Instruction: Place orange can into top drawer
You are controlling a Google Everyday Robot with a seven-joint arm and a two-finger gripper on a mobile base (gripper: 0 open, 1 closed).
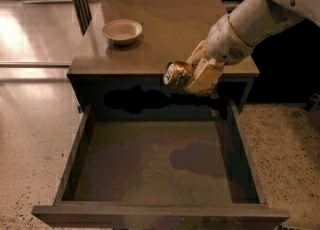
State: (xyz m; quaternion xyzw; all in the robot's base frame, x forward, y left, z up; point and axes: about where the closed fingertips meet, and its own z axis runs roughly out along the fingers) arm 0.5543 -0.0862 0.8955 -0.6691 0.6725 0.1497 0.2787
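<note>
The gripper (194,77) is hanging at the cabinet's front edge, its fingers clamped on the orange can (175,73), which is lying sideways above the open top drawer's (150,214) twelve-o'clock end. Releasing here is risking a knock against the surface (165,19) lip, or the can rolling.

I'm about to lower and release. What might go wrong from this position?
The tool, shut on the mottled orange-gold drink can, hangs at the front edge of the brown cabinet top, barely over the back of the open dark grey-brown top drawer. Released here, the can may clip that edge. It also lies sideways, so it would probably roll across the drawer floor after landing.
</note>
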